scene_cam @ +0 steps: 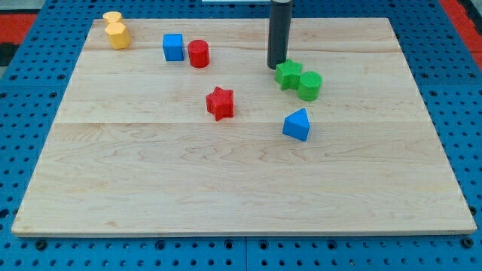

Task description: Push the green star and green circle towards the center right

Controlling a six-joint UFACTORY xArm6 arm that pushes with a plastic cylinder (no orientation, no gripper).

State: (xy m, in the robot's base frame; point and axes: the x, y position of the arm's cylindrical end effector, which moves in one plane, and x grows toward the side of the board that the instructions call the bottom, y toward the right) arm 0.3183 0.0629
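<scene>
The green star (288,74) lies right of the board's centre, in the upper half. The green circle (309,86) touches it on its lower right. My tip (276,66) stands just at the star's upper left, touching or almost touching it. The dark rod rises from there to the view's top.
A blue triangular block (297,124) lies below the green pair. A red star (220,102) sits near the centre. A blue cube (173,47) and a red cylinder (199,53) stand at upper left. Two yellow blocks (115,30) sit at the wooden board's (241,188) top left corner.
</scene>
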